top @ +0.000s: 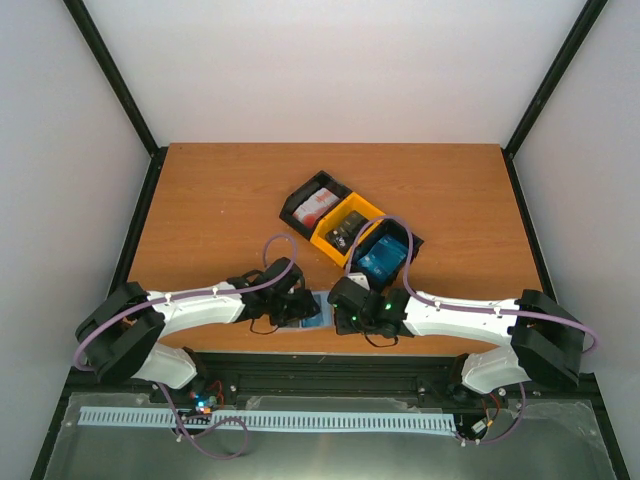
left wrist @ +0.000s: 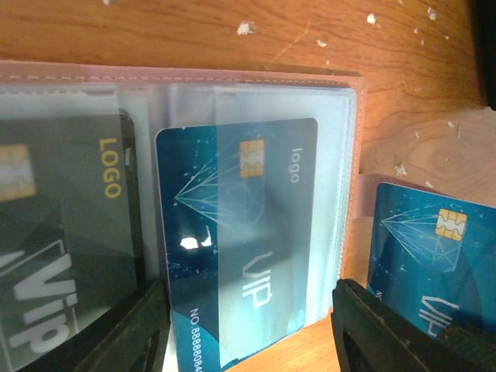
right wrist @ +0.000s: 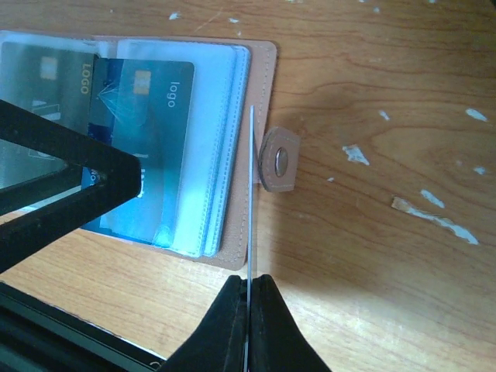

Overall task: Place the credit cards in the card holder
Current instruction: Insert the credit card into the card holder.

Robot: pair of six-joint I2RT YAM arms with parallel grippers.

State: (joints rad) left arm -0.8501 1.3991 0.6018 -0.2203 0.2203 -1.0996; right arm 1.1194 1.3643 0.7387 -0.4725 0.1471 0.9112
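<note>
My left fingers stand apart on either side of the near end of a bright blue plastic card. I cannot tell if they touch its edges. The card is printed "logo" and "VIP" beside a gold chip, with a number starting "NO. 8888". It sits part-way in a clear sleeve of the pinkish-tan folding card holder. In the sleeve to its left is a dark grey plastic card marked "LOGO" in gold and "VIP" in white.

My right fingers are pinched shut on a second bright blue card. It stands on edge just beside the holder's open right edge, near the round snap tab. The left wrist view shows its chip and the start of "VIP".

The holder lies open on the brown wooden table at its near edge, between my two arms. Further back is a diagonal row of three plastic bins. A black bin holds red-and-white cards, a yellow bin holds dark cards, and a second black bin holds blue cards.
</note>
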